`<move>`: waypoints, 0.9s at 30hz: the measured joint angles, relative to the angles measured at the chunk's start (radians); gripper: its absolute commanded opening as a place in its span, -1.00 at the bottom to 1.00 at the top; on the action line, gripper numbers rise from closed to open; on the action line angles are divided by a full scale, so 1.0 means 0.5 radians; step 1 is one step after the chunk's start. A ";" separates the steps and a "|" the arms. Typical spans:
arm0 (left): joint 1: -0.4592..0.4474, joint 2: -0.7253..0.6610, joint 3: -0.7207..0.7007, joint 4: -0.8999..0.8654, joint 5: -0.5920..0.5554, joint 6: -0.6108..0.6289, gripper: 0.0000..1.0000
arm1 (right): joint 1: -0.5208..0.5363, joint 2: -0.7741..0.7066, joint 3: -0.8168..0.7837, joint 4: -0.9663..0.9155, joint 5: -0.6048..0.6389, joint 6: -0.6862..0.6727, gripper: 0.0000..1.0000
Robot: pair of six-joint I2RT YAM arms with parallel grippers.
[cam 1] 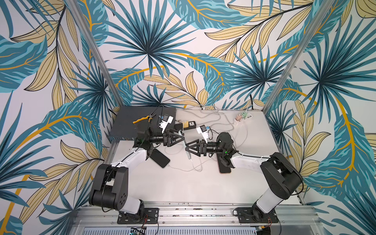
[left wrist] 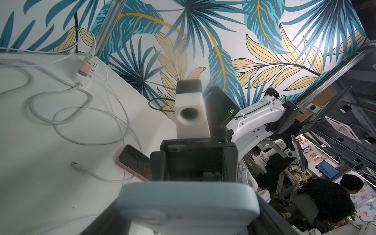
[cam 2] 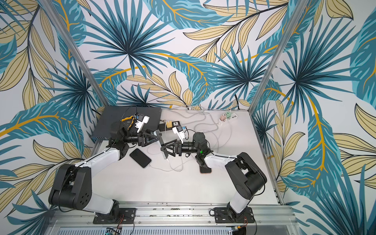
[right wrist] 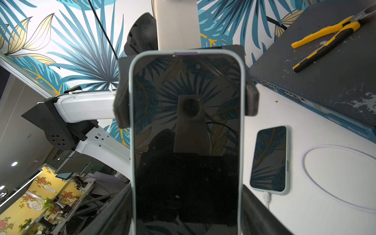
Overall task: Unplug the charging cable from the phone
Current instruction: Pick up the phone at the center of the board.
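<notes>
In front of the grey box (cam 1: 126, 124), just off its near right corner, I am seeing the phone (cam 1: 185, 144) being held up off the table (cam 1: 183, 189) in both top views, edge-on to the camera and tilted. The left gripper (cam 1: 182, 138) is reaching in from the box side. The right gripper (cam 1: 188, 149) is coming from the side away from the box, and the two are meeting tip to tip on the phone. The charging cable (cam 1: 192, 165) is hanging from the phone's end farthest from the box and trailing into loose loops on the table (the plug looks seated, though it is very small here). A second phone (cam 1: 159, 157) is lying flat in front of the box, beside the left arm.

Through the left wrist camera I am looking at the pale blue back of the phone (left wrist: 187, 201) filling the near field, with the right gripper facing me just beyond it. A pink-cased phone (left wrist: 133, 160) is lying flat on the table.

Through the right wrist camera the phone's dark screen (right wrist: 186, 132) is facing me. The left gripper's pads (right wrist: 121, 105) are closing around both long edges of the case, but it is not yet clamped on the phone. The right gripper's own fingers are hugging the edges nearest the camera, so it is gripping the phone. Yellow pliers (right wrist: 323, 38) are resting on top of the box.
</notes>
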 measured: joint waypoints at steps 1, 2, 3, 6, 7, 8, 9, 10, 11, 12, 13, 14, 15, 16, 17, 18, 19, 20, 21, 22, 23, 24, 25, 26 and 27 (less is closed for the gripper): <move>0.000 0.001 0.000 0.001 0.006 -0.020 0.48 | 0.000 0.000 0.000 0.000 0.000 -0.011 0.23; 0.000 0.001 0.000 0.001 0.007 -0.025 0.40 | 0.000 0.000 0.000 -0.003 0.001 -0.014 0.24; 0.000 0.001 0.000 0.001 0.008 -0.028 0.31 | 0.000 0.000 0.000 -0.006 0.005 -0.020 0.27; 0.000 0.001 0.000 0.000 0.011 -0.029 0.13 | 0.000 0.000 0.000 -0.027 0.008 -0.044 0.41; 0.000 0.002 0.000 0.000 0.014 -0.027 0.08 | 0.000 0.000 0.000 -0.035 0.011 -0.056 0.47; 0.000 0.004 0.000 0.000 0.015 -0.025 0.01 | 0.001 -0.001 0.000 -0.047 0.013 -0.072 0.53; 0.000 0.007 0.000 0.000 0.017 -0.024 -0.06 | 0.001 -0.003 0.000 -0.060 0.015 -0.089 0.59; 0.000 0.010 0.000 0.000 0.020 -0.023 -0.14 | 0.001 -0.009 0.000 -0.078 0.018 -0.104 0.64; 0.000 0.013 0.000 -0.001 0.021 -0.021 -0.19 | 0.001 -0.017 0.000 -0.103 0.023 -0.123 0.68; 0.000 0.014 0.000 0.000 0.020 -0.013 -0.23 | 0.001 -0.027 0.000 -0.134 0.032 -0.140 0.72; 0.000 0.014 0.000 0.000 0.018 -0.003 -0.25 | 0.001 -0.037 0.000 -0.163 0.039 -0.157 0.76; 0.001 0.014 0.000 -0.001 0.017 0.006 -0.25 | 0.001 -0.050 0.000 -0.201 0.046 -0.179 0.79; 0.008 0.015 0.000 0.000 0.015 0.011 -0.26 | 0.001 -0.060 0.000 -0.231 0.051 -0.201 0.81; 0.014 0.015 0.000 0.000 0.014 0.013 -0.26 | 0.001 -0.072 0.000 -0.269 0.056 -0.230 0.82; 0.018 0.015 0.000 0.000 0.014 0.014 -0.26 | 0.001 -0.085 0.000 -0.311 0.058 -0.255 0.83; 0.023 0.015 0.000 0.001 0.014 0.014 -0.26 | 0.001 -0.095 0.000 -0.343 0.060 -0.279 0.82; 0.031 0.015 0.000 0.002 0.014 0.012 -0.26 | 0.001 -0.108 0.000 -0.381 0.063 -0.309 0.81; 0.040 0.015 -0.001 0.002 0.013 0.012 -0.27 | 0.001 -0.118 0.000 -0.417 0.065 -0.335 0.79; 0.050 0.015 -0.001 0.002 0.013 0.011 -0.26 | 0.001 -0.131 -0.003 -0.451 0.065 -0.364 0.77; 0.061 0.015 -0.002 0.003 0.012 0.011 -0.26 | 0.001 -0.144 -0.008 -0.480 0.065 -0.392 0.73; 0.070 0.015 -0.005 0.005 0.011 0.011 -0.27 | 0.001 -0.156 -0.018 -0.506 0.064 -0.416 0.69; 0.082 0.015 -0.005 0.005 0.010 0.011 -0.26 | 0.001 -0.169 -0.029 -0.533 0.063 -0.445 0.65; 0.091 0.015 -0.008 0.005 0.005 0.011 -0.26 | 0.001 -0.182 -0.042 -0.558 0.062 -0.468 0.62; 0.101 0.015 -0.008 0.005 0.003 0.011 -0.26 | 0.001 -0.190 -0.054 -0.579 0.057 -0.489 0.59; 0.108 0.015 -0.008 0.005 -0.002 0.011 -0.26 | 0.001 -0.196 -0.064 -0.597 0.053 -0.509 0.56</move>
